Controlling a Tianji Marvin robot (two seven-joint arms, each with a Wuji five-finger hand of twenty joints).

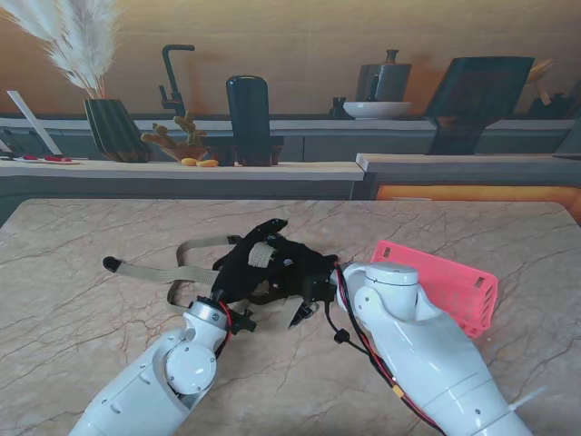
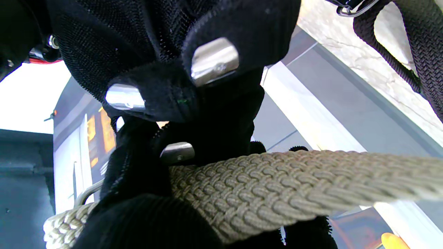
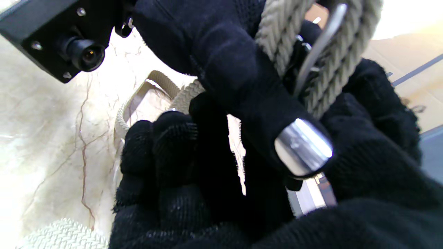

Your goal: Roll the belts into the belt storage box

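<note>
Both hands meet at table centre. Left hand (image 1: 243, 265) and right hand (image 1: 304, 275) grasp the tan belt (image 1: 154, 272), its tail trailing toward 9 o'clock. The box (image 1: 454, 286) lies at 3 o'clock. Risk: the partly wound coil may spring loose if either grip slackens.

Two belts, both beige, and one pink storage box (image 1: 454, 283).
</note>
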